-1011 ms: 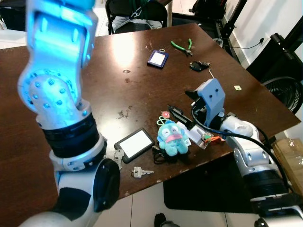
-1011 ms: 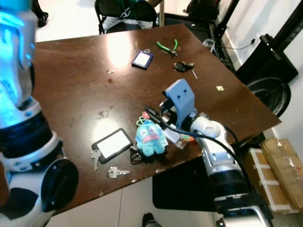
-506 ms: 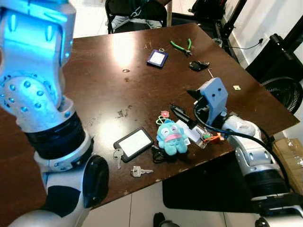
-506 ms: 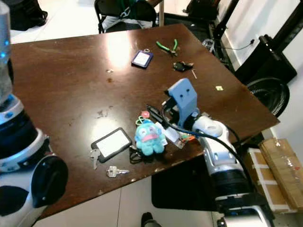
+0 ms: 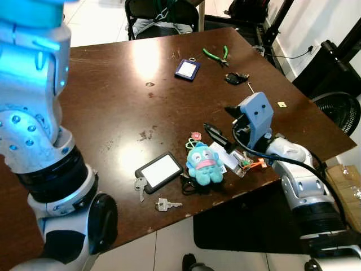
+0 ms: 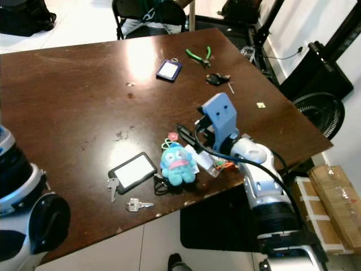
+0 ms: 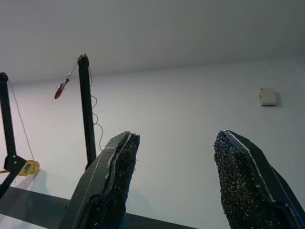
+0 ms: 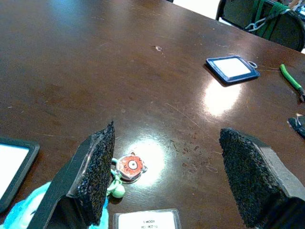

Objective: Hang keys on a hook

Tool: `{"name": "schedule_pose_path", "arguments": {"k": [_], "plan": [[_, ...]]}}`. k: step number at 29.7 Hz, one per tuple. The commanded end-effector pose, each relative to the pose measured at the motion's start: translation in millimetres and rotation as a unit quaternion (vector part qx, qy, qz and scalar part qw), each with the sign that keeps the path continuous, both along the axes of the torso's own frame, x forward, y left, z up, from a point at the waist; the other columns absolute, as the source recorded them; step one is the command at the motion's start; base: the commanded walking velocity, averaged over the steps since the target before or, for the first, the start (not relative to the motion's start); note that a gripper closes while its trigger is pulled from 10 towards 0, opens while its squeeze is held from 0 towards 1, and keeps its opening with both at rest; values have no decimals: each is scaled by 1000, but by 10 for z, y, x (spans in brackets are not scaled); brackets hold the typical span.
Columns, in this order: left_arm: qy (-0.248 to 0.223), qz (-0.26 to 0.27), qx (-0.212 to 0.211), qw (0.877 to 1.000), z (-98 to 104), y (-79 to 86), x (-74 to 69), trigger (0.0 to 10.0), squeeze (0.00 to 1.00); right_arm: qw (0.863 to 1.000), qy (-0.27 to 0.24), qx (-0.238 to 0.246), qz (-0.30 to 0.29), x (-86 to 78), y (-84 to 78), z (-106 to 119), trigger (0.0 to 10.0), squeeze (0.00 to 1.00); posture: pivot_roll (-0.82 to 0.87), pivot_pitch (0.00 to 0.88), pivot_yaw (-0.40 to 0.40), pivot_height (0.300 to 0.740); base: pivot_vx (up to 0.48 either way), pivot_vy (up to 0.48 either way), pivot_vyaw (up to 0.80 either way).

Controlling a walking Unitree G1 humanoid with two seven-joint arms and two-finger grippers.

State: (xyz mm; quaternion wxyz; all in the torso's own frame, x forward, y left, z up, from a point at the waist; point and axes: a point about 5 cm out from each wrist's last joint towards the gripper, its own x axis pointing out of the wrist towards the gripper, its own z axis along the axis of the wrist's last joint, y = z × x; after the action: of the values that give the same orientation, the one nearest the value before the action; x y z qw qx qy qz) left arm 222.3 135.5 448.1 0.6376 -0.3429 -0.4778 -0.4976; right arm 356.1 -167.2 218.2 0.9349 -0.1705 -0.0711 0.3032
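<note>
Evidently lining up a grab, the right gripper hovers spread beside the plush keychain near the table's front edge; left gripper spread, raised clear

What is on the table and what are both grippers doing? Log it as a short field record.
surface: dark brown wooden table
near edge: teal plush keychain, black-framed white card tag, two loose silver keys
far side: blue card holder, green-handled pliers
right gripper: open, low over the table beside the plush keychain
left gripper: open, raised, pointing at a white wall
hook: cannot tell
</note>
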Motion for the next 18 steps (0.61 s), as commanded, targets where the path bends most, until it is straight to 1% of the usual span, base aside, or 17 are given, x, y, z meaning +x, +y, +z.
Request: {"name": "schedule_pose_path", "arguments": {"k": [1, 4, 5, 6, 7, 8, 9, 13, 14, 15, 17, 18], "plan": [[-26, -7, 5, 1000, -1, 2, -119, 10000, 0, 1000, 1, 6, -5, 5, -51, 4, 10000, 0, -99, 160, 7, 740, 0, 0, 0], [-29, -4, 10, 1000, -44, 32, -127, 10000, 0, 1000, 2, 7, -5, 2, -52, 5, 10000, 0, -100, 160, 6, 740, 0, 0, 0], [-4, -5, -12, 1000, -71, 112, -75, 10000, 0, 1000, 1, 8, -4, 1, -49, 5, 10000, 0, -95, 159, 9, 740, 0, 0, 0], [24, -4, -25, 999, -133, 178, -6, 10000, 0, 1000, 1, 9, -4, -1, -44, 4, 10000, 0, -95, 159, 11, 740, 0, 0, 0], [55, 13, -22, 998, -237, 216, 76, 10000, 0, 1000, 0, 10, -4, -5, -41, 4, 10000, 0, -97, 157, 12, 740, 0, 0, 0], [55, 13, -22, 998, -237, 216, 76, 10000, 0, 1000, 0, 10, -4, -5, -41, 4, 10000, 0, -97, 157, 12, 740, 0, 0, 0], [102, 40, 2, 994, -328, 214, 177, 10000, 0, 1000, 0, 14, -4, -15, -41, 2, 10000, 0, -87, 160, 14, 740, 0, 0, 0], [102, 40, 2, 994, -328, 214, 177, 10000, 0, 1000, 0, 14, -4, -15, -41, 2, 10000, 0, -87, 160, 14, 740, 0, 0, 0], [154, 88, 59, 982, -464, 179, 337, 10000, 0, 1000, 2, 21, -4, -30, -35, -8, 10000, 0, -89, 163, 15, 740, 0, 0, 0], [242, 144, 148, 948, -838, -40, 592, 10000, 0, 1000, 5, 30, -4, -58, -13, -40, 10000, 0, -83, 171, 22, 740, 0, 0, 0], [242, 144, 148, 948, -838, -40, 592, 10000, 0, 1000, 5, 30, -4, -58, -13, -40, 10000, 0, -83, 171, 22, 740, 0, 0, 0], [310, 198, 233, 900, -1293, -220, 715, 10000, 0, 999, 9, 39, -2, -90, 14, -73, 10000, 0, -84, 177, 22, 740, 0, 0, 0]]}}
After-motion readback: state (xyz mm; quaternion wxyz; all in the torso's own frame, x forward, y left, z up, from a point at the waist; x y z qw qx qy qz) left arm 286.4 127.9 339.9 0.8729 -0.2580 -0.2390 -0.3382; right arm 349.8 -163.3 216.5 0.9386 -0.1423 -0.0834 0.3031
